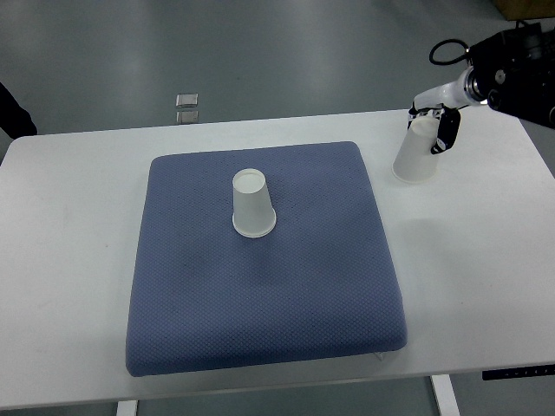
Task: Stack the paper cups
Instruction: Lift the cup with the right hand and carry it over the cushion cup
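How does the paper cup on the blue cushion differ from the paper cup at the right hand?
The cup on the cushion stands free and untouched, while the cup at the right hand is gripped near its top by the right hand. The first rests on the blue cushion; the second is over the bare white table, right of the cushion. The first stands straight; the second leans. Both are white, upside down, and look alike.

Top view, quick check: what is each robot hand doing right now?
Left robot hand: not in view.
Right robot hand: closed on the upside-down paper cup at the table's right side.
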Controlling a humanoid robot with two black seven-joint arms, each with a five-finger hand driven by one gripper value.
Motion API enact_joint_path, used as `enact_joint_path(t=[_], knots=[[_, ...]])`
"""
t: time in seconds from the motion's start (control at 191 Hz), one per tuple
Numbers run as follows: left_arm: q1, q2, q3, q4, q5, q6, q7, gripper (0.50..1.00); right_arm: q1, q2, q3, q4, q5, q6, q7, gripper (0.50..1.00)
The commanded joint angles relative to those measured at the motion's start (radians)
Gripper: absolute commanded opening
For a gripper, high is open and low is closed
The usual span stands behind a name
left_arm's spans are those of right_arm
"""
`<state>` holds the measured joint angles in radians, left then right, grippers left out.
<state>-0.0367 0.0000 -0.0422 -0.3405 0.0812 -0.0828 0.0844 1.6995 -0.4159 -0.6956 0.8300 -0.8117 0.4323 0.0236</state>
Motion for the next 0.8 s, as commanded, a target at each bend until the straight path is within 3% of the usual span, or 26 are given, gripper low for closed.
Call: enact_joint_path(t=[0.0,0.167,0.424,0.602,0.795], knots=[[0.0,0.0,0.001,-0.002,0.0,0.0,0.0,1.0,0.15,-0.064,0.001,0.106,0.002,0.075,0.001,0.629],[0.0,0.0,0.001,-0.003,0.002,0.0,0.0,1.0,0.38,-0.172,-0.002,0.365,0.012,0.146,-0.005,0.631],[0.0,0.0,0.001,-0.002,0.0,0.0,0.0,1.0,0.448,-0.164,-0.015,0.379,0.016,0.152,-0.004,0.633],[0.0,0.0,-0.002,-0.002,0.0,0.0,0.0,1.0,0.5,-0.057,-0.005,0.371,0.098,0.143,-0.004,0.637],[0.0,0.0,-0.004,-0.002,0.0,0.0,0.0,1.0,0.557,0.155,0.016,0.316,0.226,0.137,-0.004,0.637]])
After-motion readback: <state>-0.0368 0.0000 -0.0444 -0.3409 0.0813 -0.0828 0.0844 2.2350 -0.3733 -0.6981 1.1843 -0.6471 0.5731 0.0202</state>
